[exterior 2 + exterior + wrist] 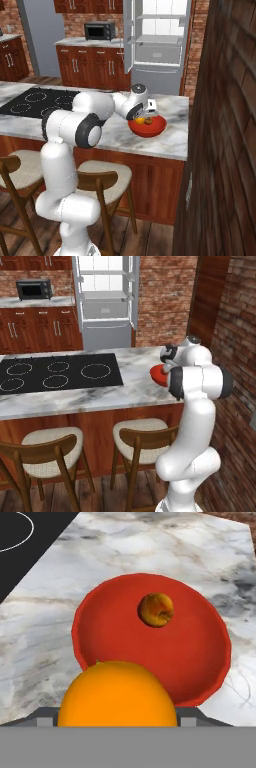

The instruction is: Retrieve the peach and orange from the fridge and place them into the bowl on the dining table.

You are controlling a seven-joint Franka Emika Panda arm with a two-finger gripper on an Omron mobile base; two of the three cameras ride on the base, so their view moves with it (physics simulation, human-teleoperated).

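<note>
Gripper [142,119] apparently clamped on orange [117,694] over red bowl [100,627], peach [156,610] inside, bowl near dining table [172,137] end edge, bare marble around.

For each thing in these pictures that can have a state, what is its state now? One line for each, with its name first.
fridge: door open, white inside showing.
bowl: upright on the dining table, with the peach inside.
peach: lying in the bowl, free.
orange: between the gripper's fingers, over the bowl's near rim.
gripper: closed on the orange, above the bowl.
</note>
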